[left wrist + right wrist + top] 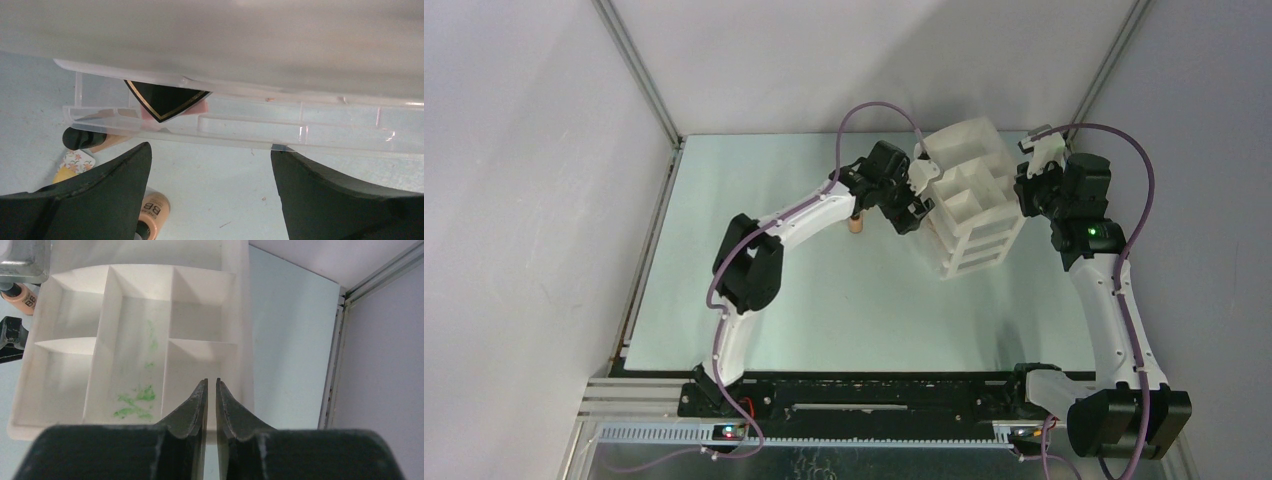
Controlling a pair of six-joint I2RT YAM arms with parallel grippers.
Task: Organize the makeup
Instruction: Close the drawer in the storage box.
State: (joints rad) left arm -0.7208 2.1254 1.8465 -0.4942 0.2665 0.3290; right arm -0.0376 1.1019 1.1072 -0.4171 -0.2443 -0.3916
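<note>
The left gripper (pixel 210 151) stands spread wide and empty before the organizer's clear drawer (pixel 300 127), apparently lined up to work it. Inside lies a black gold-edged compact (pixel 165 100); a BB bottle (pixel 152 212) lies on the table (pixel 225 190) below. The right gripper (pixel 211 382) is pinched nearly together, holding nothing visible, over the white organizer (pixel 243 315) — likely bracing it.

"BB" in dark print on beige bottle (pixel 153 212), btm edge of left wrist view; smaller print next to it too blurred to read. Also "BB" on beige bottle (pixel 22 296), top-left of right wrist view.
</note>
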